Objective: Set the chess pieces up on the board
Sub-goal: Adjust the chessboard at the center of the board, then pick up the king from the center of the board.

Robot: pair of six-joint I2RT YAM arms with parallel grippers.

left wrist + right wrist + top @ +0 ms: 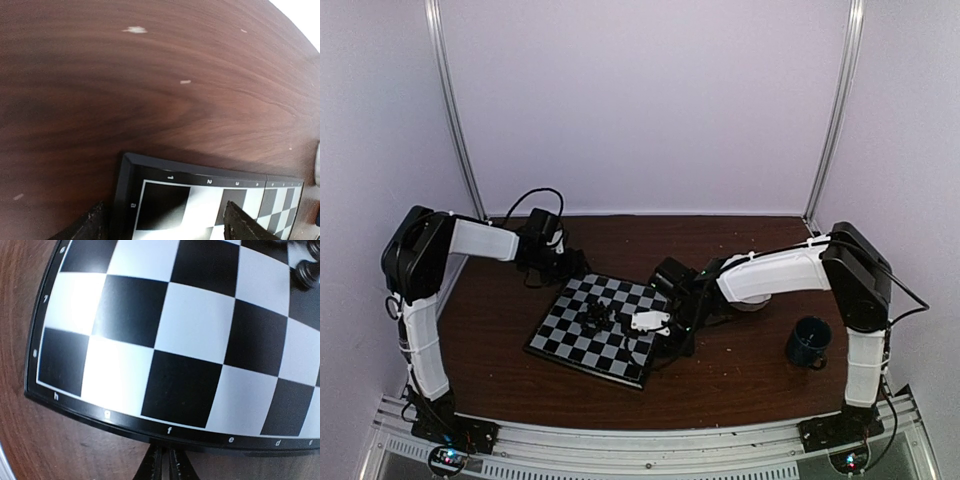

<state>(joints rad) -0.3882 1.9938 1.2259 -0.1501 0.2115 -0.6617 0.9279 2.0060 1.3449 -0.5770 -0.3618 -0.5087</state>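
Observation:
The board (582, 338) lies askew in the middle of the brown table. A small cluster of black chess pieces (597, 318) stands near its centre, and one of them shows in the right wrist view at the top right (305, 273). My left gripper (558, 268) hangs over the board's far left corner (131, 172). It is open (167, 227) with nothing between its fingers (92, 224). My right gripper (665, 335) is at the board's right edge. Its jaws are shut (165, 466) just outside the rim (169, 432) by the letter f, holding nothing.
A dark blue mug (810, 341) stands on the table to the right. A white bowl (752, 302) sits mostly hidden under the right arm. Bare wood table (150, 75) lies beyond the board's far corner. Pale walls close in the back and sides.

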